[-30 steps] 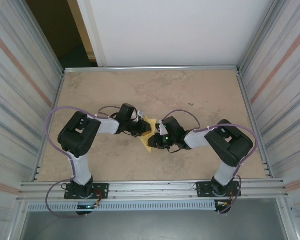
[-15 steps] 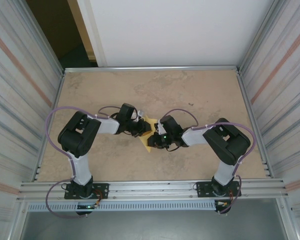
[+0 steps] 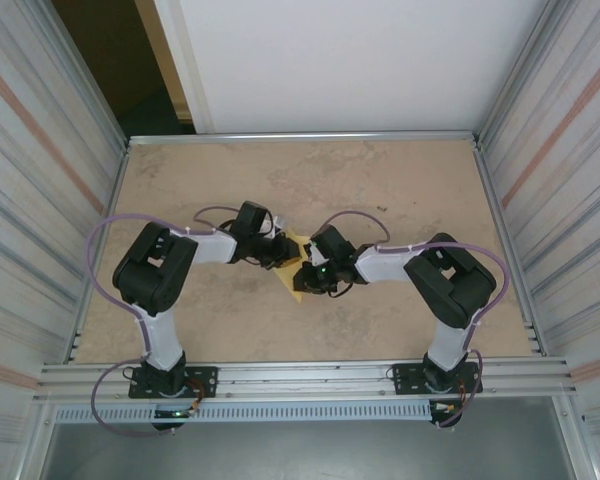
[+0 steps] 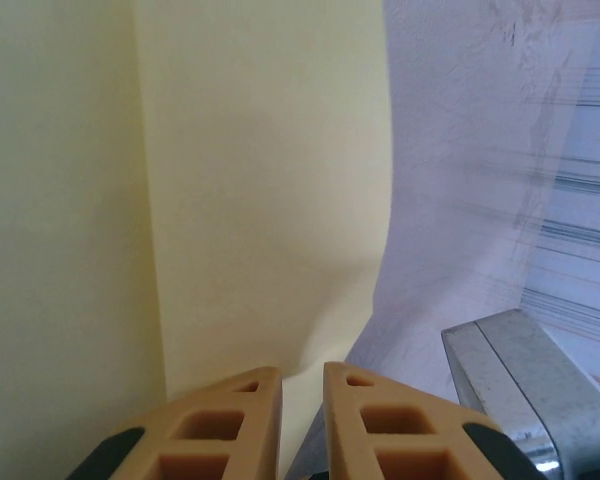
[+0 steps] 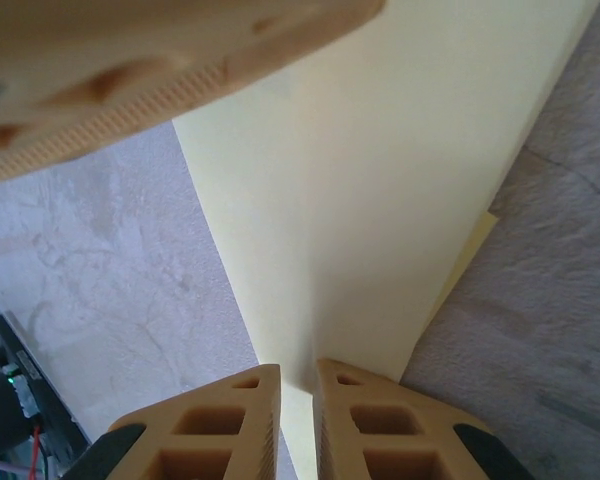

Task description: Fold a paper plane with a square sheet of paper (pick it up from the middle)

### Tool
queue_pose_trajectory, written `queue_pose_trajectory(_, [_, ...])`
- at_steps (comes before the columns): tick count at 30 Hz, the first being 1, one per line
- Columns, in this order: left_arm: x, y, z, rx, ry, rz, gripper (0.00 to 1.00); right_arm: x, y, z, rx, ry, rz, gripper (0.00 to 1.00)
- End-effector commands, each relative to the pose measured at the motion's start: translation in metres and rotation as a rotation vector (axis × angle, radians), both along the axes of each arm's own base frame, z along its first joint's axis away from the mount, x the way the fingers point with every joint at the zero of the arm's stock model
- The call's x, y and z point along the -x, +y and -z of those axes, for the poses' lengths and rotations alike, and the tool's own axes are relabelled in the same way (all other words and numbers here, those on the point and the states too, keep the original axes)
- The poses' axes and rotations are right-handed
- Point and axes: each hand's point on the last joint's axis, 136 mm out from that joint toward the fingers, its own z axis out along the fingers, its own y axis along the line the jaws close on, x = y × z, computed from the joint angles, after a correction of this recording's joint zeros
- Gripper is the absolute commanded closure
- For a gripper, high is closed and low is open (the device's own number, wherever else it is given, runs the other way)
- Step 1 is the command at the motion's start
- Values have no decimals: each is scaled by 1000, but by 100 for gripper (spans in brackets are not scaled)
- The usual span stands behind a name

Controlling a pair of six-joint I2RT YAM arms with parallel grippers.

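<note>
Yellow paper sheet (image 3: 301,286), creased lengthwise, sits at the middle of the tan table (image 3: 400,190), caught between the 2 arms. The left gripper (image 3: 281,256) reaches in from the left, and the right gripper (image 3: 311,272) meets it from the right, just beside it. In the left wrist view the 2 tan fingers (image 4: 230,420) stand narrow, parted over the sheet's near edge. In the right wrist view that pincer is equally narrow, parted over the paper, with a second layer's edge peeking out on the right. One left finger (image 5: 130,90) crosses the top of that view.
</note>
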Motion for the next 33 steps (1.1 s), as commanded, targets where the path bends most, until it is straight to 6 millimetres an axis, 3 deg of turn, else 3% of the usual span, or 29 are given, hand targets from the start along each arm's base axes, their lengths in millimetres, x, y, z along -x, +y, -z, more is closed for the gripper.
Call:
queue_pose_trajectory(1, [-9,6,-22,1,-61,1,81,26,-30,32,166,61,-83,85])
queue_pose_trajectory(7, [-9,9,-45,22,-118,2,80,46,-51,23,146,62,-232,85])
queue_pose_trajectory(11, [0,10,-50,39,-140,3,82,47,-60,14,103,57,-269,85])
queue_pose_trajectory(21, [36,-14,-38,25,-140,96,84,47,-64,12,95,66,-287,85])
queue_pose_trajectory(33, [32,-25,-11,0,-66,93,86,46,-64,15,97,64,-271,85])
